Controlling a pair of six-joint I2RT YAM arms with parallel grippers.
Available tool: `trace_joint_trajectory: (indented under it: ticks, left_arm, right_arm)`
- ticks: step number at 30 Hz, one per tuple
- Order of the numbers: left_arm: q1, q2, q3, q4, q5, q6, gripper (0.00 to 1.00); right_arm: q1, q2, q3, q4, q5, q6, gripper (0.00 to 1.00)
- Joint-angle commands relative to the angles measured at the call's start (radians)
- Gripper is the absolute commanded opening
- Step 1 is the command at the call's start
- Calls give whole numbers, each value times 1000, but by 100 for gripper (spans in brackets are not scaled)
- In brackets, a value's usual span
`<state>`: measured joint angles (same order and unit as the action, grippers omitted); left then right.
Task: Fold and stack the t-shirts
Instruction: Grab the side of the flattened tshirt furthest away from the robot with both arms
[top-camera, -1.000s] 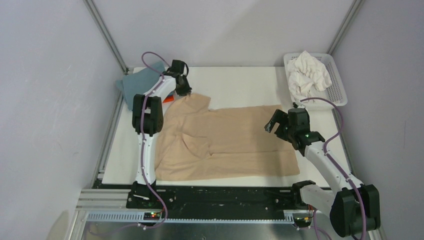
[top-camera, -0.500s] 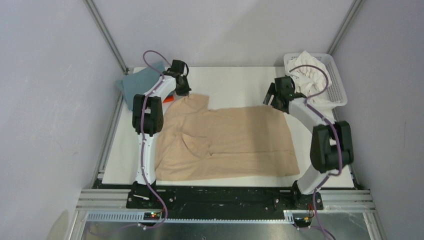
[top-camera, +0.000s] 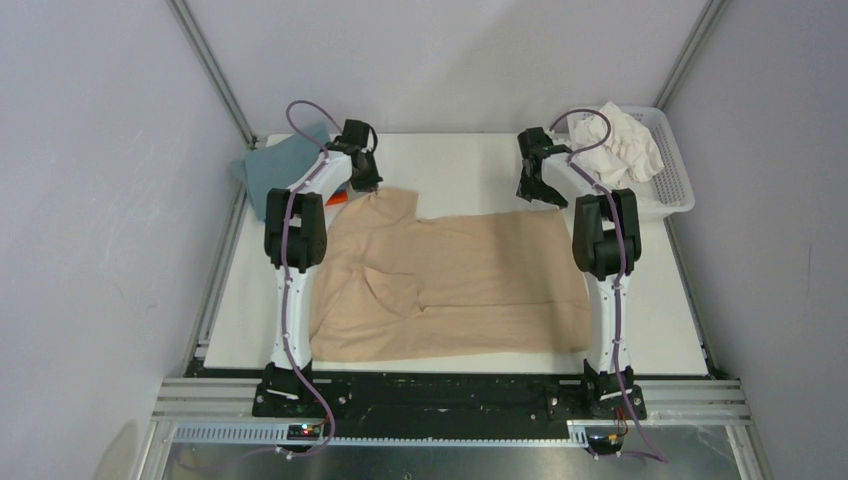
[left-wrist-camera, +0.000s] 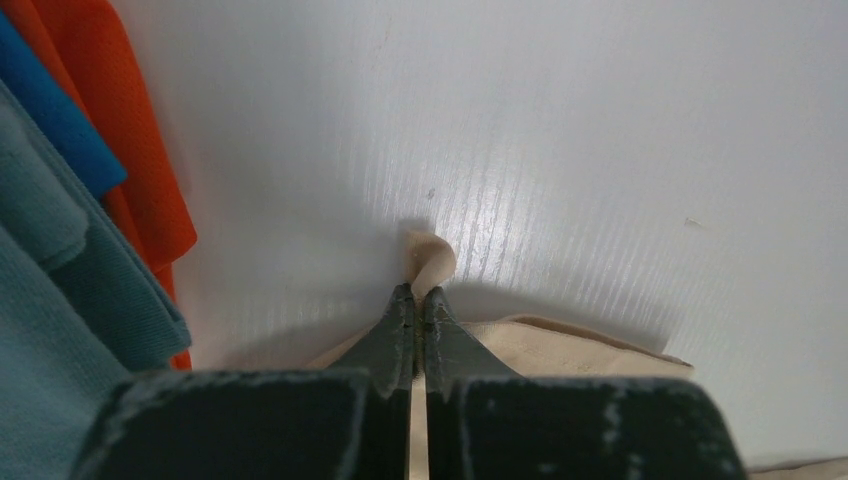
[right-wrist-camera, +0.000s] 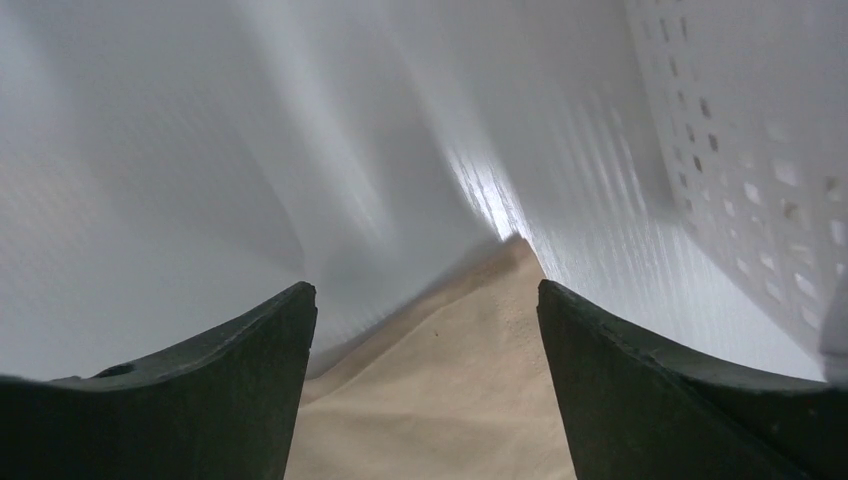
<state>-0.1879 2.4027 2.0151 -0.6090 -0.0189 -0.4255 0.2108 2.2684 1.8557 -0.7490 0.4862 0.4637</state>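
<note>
Left gripper (left-wrist-camera: 413, 300) pinches the tan t-shirt (top-camera: 470, 275) at its far-left corner; right gripper (right-wrist-camera: 425, 290), jaws wide, hovers directly over the far-right corner.

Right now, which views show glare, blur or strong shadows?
Left wrist view: soft sheen on the table, a shadow around the pinched tan shirt corner, left gripper blurred. Right wrist view: bright glare on the table beyond the shirt's corner, basket wall out of focus. Top view: even, sharp.

White arms (top-camera: 288, 330) with black joints (top-camera: 296, 232), purple cables (top-camera: 298, 105), dark fingers (left-wrist-camera: 385, 345).
</note>
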Motion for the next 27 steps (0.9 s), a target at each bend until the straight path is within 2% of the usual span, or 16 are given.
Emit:
trace_joint_trajectory:
  ticks: [1,6,8,11,14,19,20,23,27]
  left_arm:
    - [-5,-90,-16,-5,4,12,0]
    - [-10,-122,-45,-4,-1,9,0]
    - [-12,-135,-58,-3,-5,6,0]
    - [-14,-154,-87,2,-8,5,0]
    - [-19,-185,-112,9,-12,7,0]
    - [-26,-250,-175,34,-26,10,0]
    - [-27,-259,-200,40,-26,11,0]
    - [-30,-308,-229,55,-27,15,0]
    - [-42,-387,-299,81,-20,19,0]
  right_arm:
    - [5,4,36,-116,55,29,81]
    - [4,0,2,-153,55,48,76]
    - [4,-6,-16,-156,57,55,70]
    - [1,-30,-55,-147,56,69,57]
    - [-2,-50,-86,-121,51,77,40]
    - [-2,-71,-94,-78,44,85,21]
    - [1,-77,-98,-71,43,87,13]
    - [7,-91,-102,-43,46,82,1]
    - [29,-154,-148,-12,58,78,0]
